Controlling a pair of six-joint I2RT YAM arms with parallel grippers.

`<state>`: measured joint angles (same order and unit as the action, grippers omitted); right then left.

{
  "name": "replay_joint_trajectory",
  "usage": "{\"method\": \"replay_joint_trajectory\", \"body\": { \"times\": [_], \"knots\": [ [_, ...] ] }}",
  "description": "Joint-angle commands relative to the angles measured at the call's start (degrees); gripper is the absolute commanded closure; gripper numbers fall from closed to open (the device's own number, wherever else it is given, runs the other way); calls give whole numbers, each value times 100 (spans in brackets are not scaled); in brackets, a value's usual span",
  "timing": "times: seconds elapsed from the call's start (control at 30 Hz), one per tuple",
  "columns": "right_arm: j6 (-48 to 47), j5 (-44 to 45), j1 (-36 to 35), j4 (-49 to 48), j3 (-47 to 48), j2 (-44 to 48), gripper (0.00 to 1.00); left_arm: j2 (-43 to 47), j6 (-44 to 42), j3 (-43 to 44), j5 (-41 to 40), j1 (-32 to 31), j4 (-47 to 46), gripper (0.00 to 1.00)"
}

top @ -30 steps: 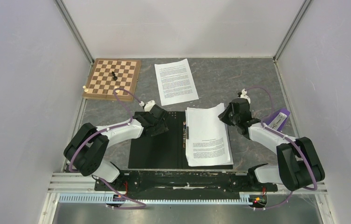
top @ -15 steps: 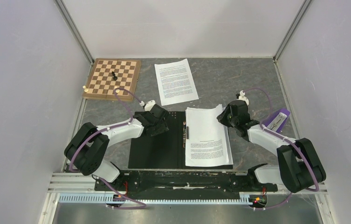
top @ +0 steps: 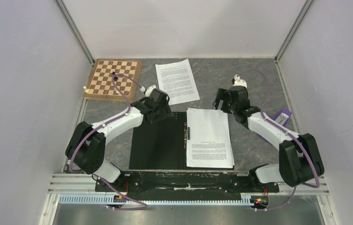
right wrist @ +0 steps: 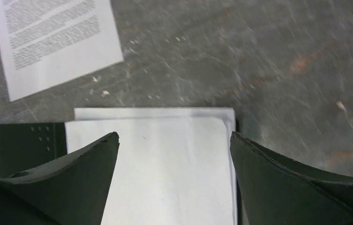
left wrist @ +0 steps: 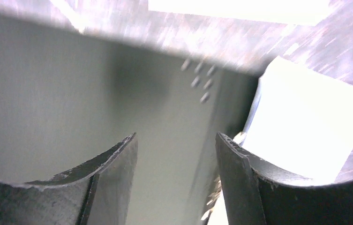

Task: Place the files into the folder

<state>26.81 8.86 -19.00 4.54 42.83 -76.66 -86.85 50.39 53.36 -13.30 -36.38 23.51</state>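
1 sheet [top: 177, 82] lies loose on the table [top: 254, 77], outside the folder [top: 158, 145]. It sits ahead of both sets of jaws: ahead and to the right of the left gripper [left wrist: 176, 140], ahead and to the left of the right gripper [right wrist: 174, 136]. Its long axis runs away from the arms, with the near end swung a little toward the right gripper. The print lines cross its short side, and its blank end faces the jaws. The left gripper looks the nearer, its tips just beside the sheet's near left corner; the right one hangs near the opposite corner with bare table between. Both pairs of jaws are spread with nothing between them. Beneath the right jaws the stack [top: 209, 138] lies flat on the folder's right half, its long axis matching the folder's. Under the left jaws is the bare black left half. The next reach is probably a short one forward, and a flat sheet offers little edge to pinch.
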Motion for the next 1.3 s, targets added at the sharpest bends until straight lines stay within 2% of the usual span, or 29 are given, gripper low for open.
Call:
{"method": "replay_joint_trajectory", "body": {
  "times": [0.0,0.2,0.33,0.47,0.6,0.7,0.87,1.0,1.1,1.27],
  "knots": [
    [-743,-724,-13,-845,782,-817,9,-491,-618,1249,158,604,-293,31],
    [-1149,-1572,-9,-1699,2329,-2516,9,-1729,-1051,2606,647,1348,-818,32],
    [-1069,-1953,17,-2312,3401,-3637,8,-2509,-1060,3381,1086,1812,-1223,32],
    [-593,-2317,97,-3094,4443,-4816,7,-3164,-993,3919,1544,2148,-1708,31],
    [430,-2512,245,-3660,5802,-6144,6,-3978,-1127,4907,1504,2355,-1940,31],
    [962,-2646,266,-3888,6503,-6781,7,-4755,-1216,5831,1590,2479,-2110,31],
    [1301,-2568,257,-4197,6360,-6843,6,-5900,-959,7127,1558,2689,-2305,32],
    [1550,-2772,266,-4690,5730,-6604,6,-6417,-619,7459,1516,2840,-2837,32],
    [1524,-2815,266,-4795,5318,-6358,6,-6576,-590,7627,1514,2857,-2880,32],
    [1653,-2957,305,-4785,5247,-6264,7,-6761,-215,7644,1781,2856,-2913,32]
  ]
}}
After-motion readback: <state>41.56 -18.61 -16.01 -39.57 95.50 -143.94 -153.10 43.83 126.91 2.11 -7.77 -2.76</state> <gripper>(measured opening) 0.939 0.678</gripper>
